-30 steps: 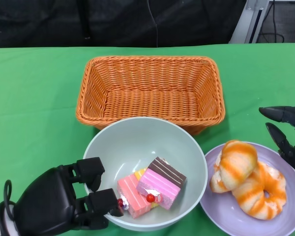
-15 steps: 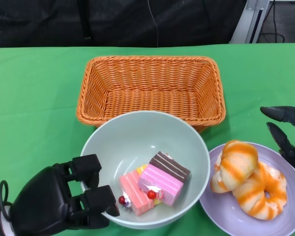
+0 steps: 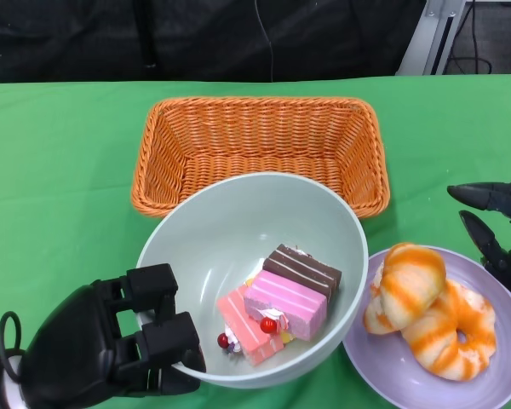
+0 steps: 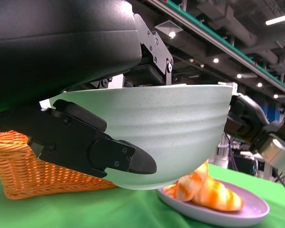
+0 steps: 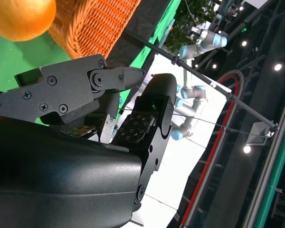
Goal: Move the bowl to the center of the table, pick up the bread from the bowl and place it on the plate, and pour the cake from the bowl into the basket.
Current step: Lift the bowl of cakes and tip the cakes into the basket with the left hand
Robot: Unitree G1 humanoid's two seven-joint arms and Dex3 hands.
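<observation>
Cake pieces (image 3: 283,304), two pink and one with a brown top, lie heaped with two small red cherries in the near part of the pale green bowl (image 3: 230,239); the left hand (image 3: 111,345) grips that bowl by its near-left rim, fingers over the lip inside and under the wall outside, and the left wrist view shows the bowl clear of the green table (image 3: 60,162), so it is carried on that single rim grip alone; the far rim of the bowl overlaps the near wall of the orange basket (image 3: 260,145), which stands toward the far middle of the table; the bread (image 3: 426,311) already lies on the purple plate (image 3: 494,383) at the near right edge, touching or nearly touching the bowl's right side; the right hand (image 3: 498,226) hangs beside the plate with fingers spread and nothing in them. Likely risks, as I judge them: the bowl may twist or slip out of a one-sided hold once it tips; a tilt begun too low could knock the basket's near wall and shove it away; the cake, sitting at the near side, may slide late and all at once, bounce off the wicker rim and land on the cloth; a swing to the right could nudge the plate.
</observation>
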